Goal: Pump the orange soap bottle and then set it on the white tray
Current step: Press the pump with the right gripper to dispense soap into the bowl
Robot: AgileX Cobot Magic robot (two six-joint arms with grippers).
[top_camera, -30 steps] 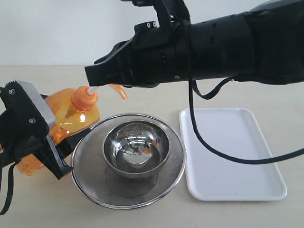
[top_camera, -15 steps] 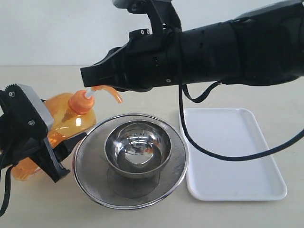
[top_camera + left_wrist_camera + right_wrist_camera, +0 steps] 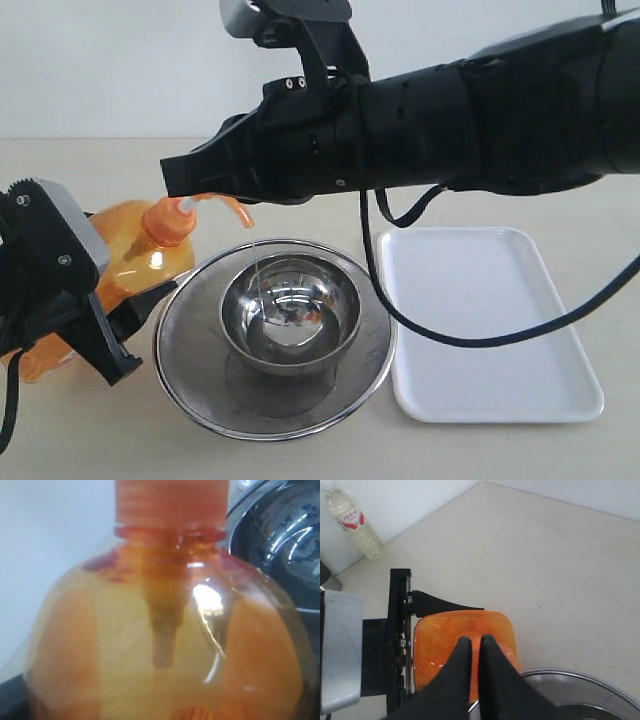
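Now: left pincer [image 3: 105,300] clamped on orange soap bottle [image 3: 140,255], tilted, just beside strainer [image 3: 185,340], spout over strainer rim. Right pincer [image 3: 472,642] tips together, atop pump head [image 3: 172,215]. White tray [image 3: 490,320] lay on surface [image 3: 110,435], strainer's opposite side.

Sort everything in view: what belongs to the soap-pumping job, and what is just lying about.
Job: orange soap bottle, held tilted in the left hand; right hand, shut, at its pump head; white tray; steel mesh strainer; steel bowl inside it.
Lying about: clear drink bottle by the wall.
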